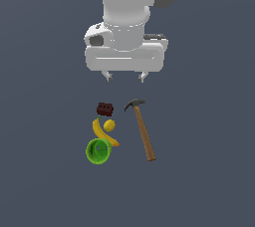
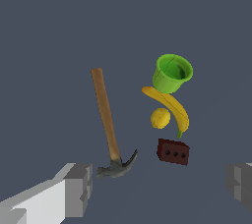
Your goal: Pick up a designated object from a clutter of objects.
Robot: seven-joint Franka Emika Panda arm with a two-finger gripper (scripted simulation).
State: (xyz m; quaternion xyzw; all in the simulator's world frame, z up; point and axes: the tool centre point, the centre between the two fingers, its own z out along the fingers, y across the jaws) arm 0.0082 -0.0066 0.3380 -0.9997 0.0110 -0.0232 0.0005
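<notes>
Green bowl (image 1: pixel 98 151) touches banana (image 1: pixel 103 132), interior unclear.

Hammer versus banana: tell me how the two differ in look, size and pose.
The hammer is straight, with a brown wooden handle and dark metal claw head; the banana is curved and yellow with a green tip. The hammer is clearly the longer. The hammer lies apart on the exterior view's right, while the banana sits among the lemon, green bowl and dark block. Both lie flat, and neither is in the gripper.

Brown-handled, dark-headed hammer (image 1: pixel 142 127), yellow banana (image 1: pixel 103 133), yellow lemon (image 1: pixel 109 125), green bowl (image 1: pixel 98 151), dark red-brown block (image 1: pixel 104 109)
</notes>
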